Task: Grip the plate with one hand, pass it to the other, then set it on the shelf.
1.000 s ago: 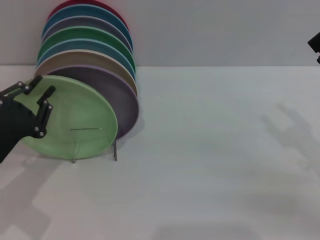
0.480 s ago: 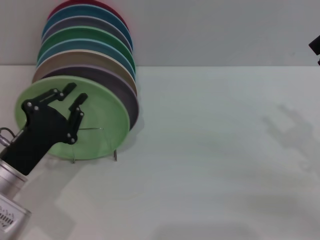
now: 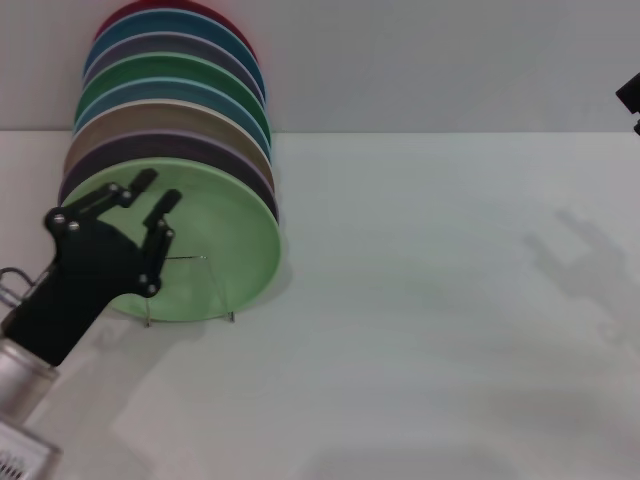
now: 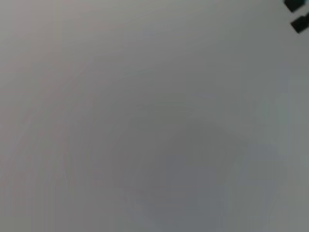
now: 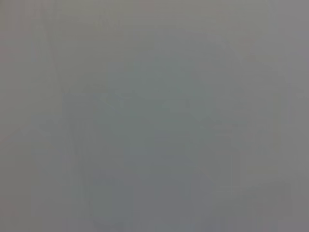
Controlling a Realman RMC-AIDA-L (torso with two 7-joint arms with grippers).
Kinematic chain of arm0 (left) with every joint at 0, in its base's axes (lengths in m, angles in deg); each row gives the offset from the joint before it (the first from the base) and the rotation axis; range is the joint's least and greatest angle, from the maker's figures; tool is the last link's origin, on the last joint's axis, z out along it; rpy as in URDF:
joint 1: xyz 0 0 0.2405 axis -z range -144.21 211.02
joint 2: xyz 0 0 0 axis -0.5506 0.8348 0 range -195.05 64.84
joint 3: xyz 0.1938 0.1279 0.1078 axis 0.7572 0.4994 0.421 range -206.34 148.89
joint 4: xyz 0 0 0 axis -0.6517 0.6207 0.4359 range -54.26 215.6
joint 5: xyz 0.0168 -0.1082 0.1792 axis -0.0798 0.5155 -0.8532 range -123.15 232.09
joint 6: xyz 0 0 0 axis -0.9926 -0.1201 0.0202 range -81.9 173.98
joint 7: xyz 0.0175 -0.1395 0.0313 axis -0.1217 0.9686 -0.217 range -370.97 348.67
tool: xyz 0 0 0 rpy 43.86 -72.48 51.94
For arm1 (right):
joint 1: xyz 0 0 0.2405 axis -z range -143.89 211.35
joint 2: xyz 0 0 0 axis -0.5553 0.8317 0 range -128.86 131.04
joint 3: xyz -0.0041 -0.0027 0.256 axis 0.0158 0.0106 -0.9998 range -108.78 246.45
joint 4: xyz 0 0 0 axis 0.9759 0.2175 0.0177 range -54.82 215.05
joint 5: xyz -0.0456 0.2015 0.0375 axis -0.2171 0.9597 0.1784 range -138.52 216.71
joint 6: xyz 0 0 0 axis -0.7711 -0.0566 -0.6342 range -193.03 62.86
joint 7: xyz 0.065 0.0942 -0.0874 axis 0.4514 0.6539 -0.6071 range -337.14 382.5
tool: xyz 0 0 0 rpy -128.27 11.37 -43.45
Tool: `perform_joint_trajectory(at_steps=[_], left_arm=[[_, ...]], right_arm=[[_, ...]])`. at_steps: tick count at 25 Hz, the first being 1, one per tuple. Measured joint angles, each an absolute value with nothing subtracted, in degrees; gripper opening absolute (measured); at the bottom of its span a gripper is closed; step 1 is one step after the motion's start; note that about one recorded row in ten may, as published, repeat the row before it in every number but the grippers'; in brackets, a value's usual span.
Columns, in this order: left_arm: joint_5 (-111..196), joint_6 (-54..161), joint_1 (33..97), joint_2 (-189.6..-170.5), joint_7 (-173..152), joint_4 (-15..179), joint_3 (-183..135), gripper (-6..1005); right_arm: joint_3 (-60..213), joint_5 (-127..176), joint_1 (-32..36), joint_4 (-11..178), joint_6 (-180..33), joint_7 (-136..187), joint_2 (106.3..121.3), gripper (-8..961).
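The light green plate (image 3: 215, 235) stood on edge at the front of the row of stacked plates (image 3: 175, 90), resting in the wire shelf (image 3: 190, 300) on the white bench (image 3: 430, 300). The left pincer (image 3: 150, 192) hung in front of the plate's face — fingers spread apart, released, gripping nothing. The right pincer (image 3: 630, 95) sat parked at the far right edge, well apart; it was open.

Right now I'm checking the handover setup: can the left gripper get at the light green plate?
Probably yes: the left gripper sits open right against the light green plate, which stands frontmost in the stack, nothing between.
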State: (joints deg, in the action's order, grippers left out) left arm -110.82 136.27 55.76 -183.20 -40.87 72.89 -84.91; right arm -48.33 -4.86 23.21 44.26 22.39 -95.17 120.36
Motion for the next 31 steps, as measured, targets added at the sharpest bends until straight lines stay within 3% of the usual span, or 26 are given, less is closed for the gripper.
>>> perform_joint_trajectory(at_steps=[9,19,24,31], left_arm=[[-106.4,147.9,44.3,-183.80,-25.2,66.3,-103.7,239],[-99.7,140.3,45.6,-183.99,-1.0,72.4,-118.2,311],[-100.0,138.8,45.5,-183.98,-1.4,73.4,-118.0,532],[-100.1,135.4,45.1,-184.22,0.3,74.7,-117.4,731]], right_arm=[[-48.6,-4.9,23.9,46.0,22.4,-102.1,120.61,762],[-46.7,1.2,22.3,53.8,23.0,-117.7,120.97,762],[-46.5,1.3,21.5,55.7,23.8,-122.7,120.98,762],[-47.0,1.9,18.4,59.9,23.5,-126.4,120.98,762]])
